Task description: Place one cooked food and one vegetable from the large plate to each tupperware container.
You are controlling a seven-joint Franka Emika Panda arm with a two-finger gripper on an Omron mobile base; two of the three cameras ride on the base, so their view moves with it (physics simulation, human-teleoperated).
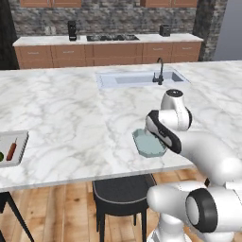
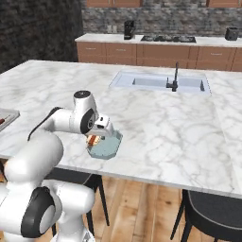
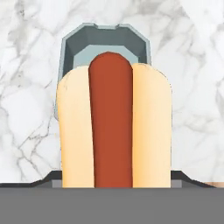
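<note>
Hot dog (image 3: 113,127) close under the hand camera, sausage lying between two pale bun halves, long axis running from the bottom of the hand view straight up toward the far rim of the grey-green tub (image 3: 105,41) below it. Seen in the right base view as a small orange-brown shape (image 2: 93,139) under the tool (image 2: 97,137), above the near-left part of the tub (image 2: 106,145). Cannot tell whether the bun touches the tub floor. Tool fingers partly visible at both sides of the bun at the bottom of the hand view; jaws appear spread about the bun's width and closed on the hot dog, though finger contact is not visible.

Tub resting on the marble tabletop (image 1: 71,104) close to its near edge, with chamfered corners; in the left base view partly covered by the arm's dark wrist, with the tub's left part showing (image 1: 144,144).

Second container, the rectangular light-grey tray (image 1: 21,146), well apart at the far left of the tabletop, cut off by the picture edge in the left base view; holds a reddish elongated item (image 1: 11,151) lying roughly along the tray's length and a green item (image 1: 1,156) at the frame edge. Corner of the same tray at the left edge of the right base view (image 2: 9,115).

Sink (image 1: 137,79) with dark faucet (image 1: 159,73) set into the tabletop beyond the tub. Dark stool (image 1: 120,191) under the tabletop edge.
</note>
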